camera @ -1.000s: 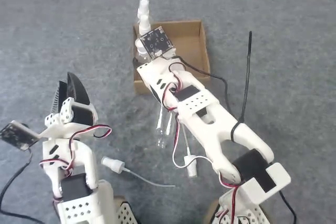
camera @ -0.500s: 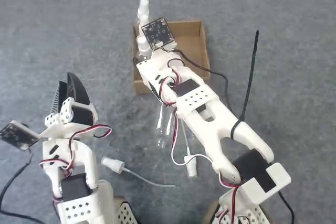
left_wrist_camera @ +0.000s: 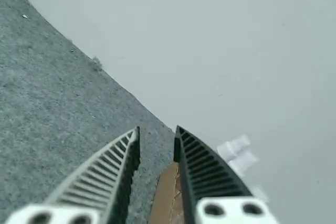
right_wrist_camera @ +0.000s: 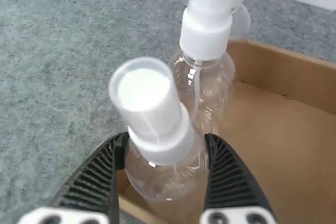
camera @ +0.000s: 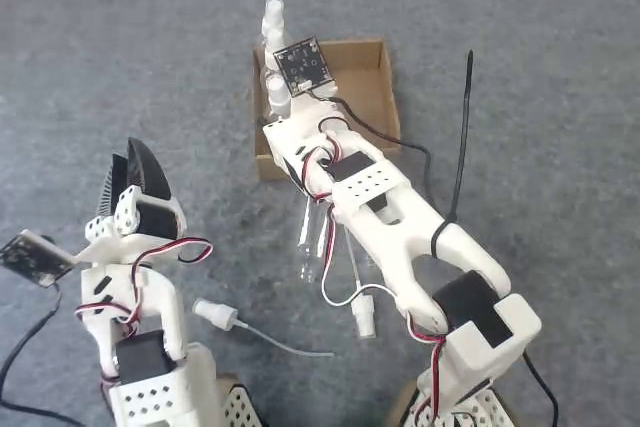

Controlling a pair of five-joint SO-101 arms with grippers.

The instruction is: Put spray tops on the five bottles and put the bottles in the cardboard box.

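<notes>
The right gripper (right_wrist_camera: 166, 140) has its two fingers pinching a clear bottle (right_wrist_camera: 160, 174) with a white spray top, held at the left edge of the cardboard box (camera: 372, 97), just beside two other capped bottles (right_wrist_camera: 202, 77) standing inside. The left gripper (left_wrist_camera: 157, 132) is raised at the near left of the grey table (camera: 560, 147), fingers slightly apart and holding nothing. Two uncapped bottles (camera: 310, 242) lie under the right arm, and two loose spray tops (camera: 213, 313) rest nearer the arm bases.

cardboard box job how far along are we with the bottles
Done: two capped bottles stand in the cardboard box. In hand: the right gripper holds a third capped bottle at the box's left edge. Left: uncapped bottles lie on the table beside that arm, and two loose spray tops lie nearby.
</notes>
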